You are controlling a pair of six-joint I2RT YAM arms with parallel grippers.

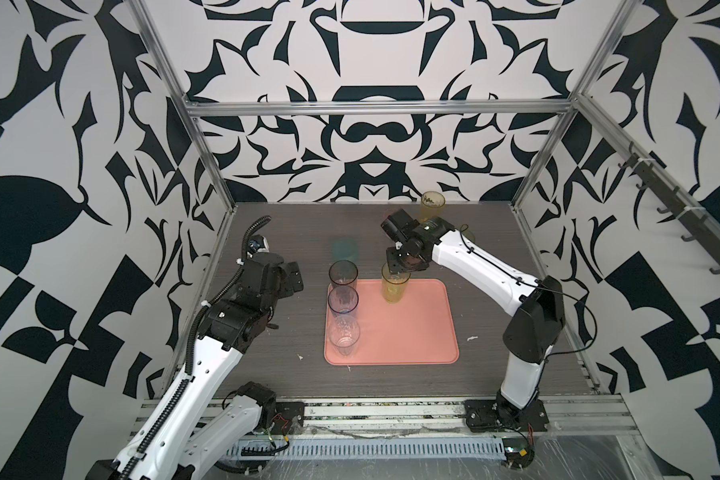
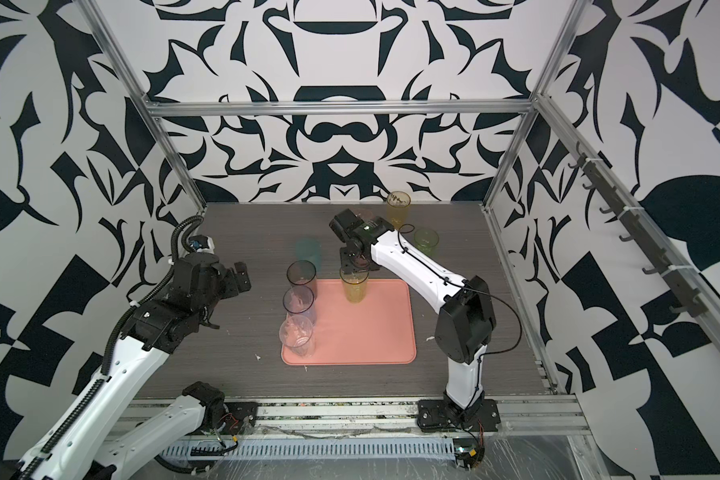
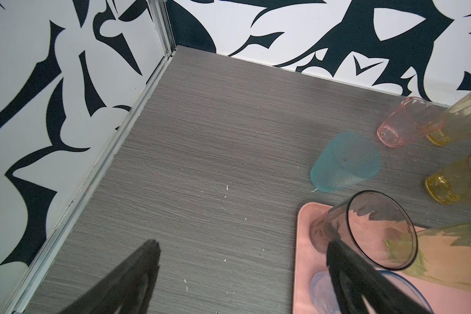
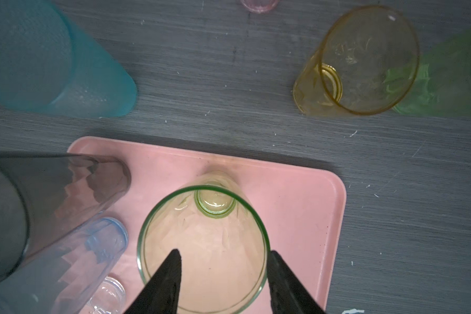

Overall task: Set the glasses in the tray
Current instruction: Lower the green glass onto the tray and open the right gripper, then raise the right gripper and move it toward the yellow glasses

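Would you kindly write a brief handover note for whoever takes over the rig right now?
Left gripper: open, empty, over the table left of the tray.
Right gripper: open, fingers straddling the yellow-green tumbler's rim.
Done: smoky grey tumbler, blue tumbler, clear tumbler and the yellow-green one stand in the tray.
Left: teal tumbler, pink tumbler, amber tumbler, green tumbler on the table; the right arm may hide more.

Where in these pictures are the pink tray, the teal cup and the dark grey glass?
pink tray [image 1: 412, 332]: in a top view, on the table.
teal cup [image 3: 335, 178]: left wrist view, on the table.
dark grey glass [image 4: 65, 185]: right wrist view, on the tray.
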